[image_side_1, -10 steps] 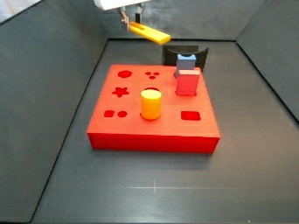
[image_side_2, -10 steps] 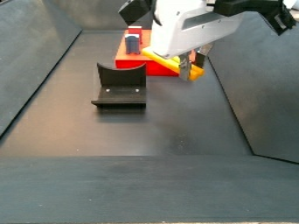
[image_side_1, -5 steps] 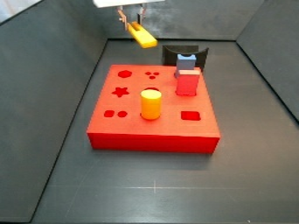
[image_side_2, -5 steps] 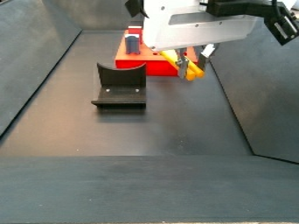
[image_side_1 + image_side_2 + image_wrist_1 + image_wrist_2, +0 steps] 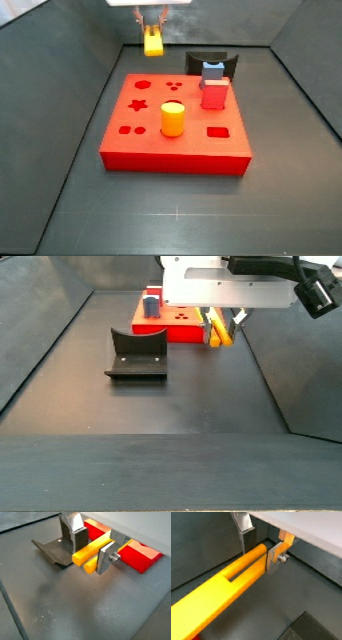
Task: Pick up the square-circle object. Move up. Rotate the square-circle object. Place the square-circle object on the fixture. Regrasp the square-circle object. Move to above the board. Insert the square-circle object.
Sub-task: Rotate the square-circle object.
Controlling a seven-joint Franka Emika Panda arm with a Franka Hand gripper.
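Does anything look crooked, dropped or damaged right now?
Nothing stands out. The gripper is up off the floor, shut on the yellow bar, which sits squarely between its fingers. The black bracket stands upright, and the red board lies flat with its pieces standing.

Gripper (image 5: 259, 546) w/ both silver finger plates (image 5: 275, 556) clamped on the square-circle object (image 5: 234, 579), gripped near one end. Obj is a long yellow-orange bar w/ a narrow gap right through between its two prongs, starting just past the fingers; the long free end runs out away from the fingers and leaves the frame. Screw head visible on one plate. Dark grey floor (image 5: 271, 604) beneath the tool; darker patch at a frame corner, can't ID.
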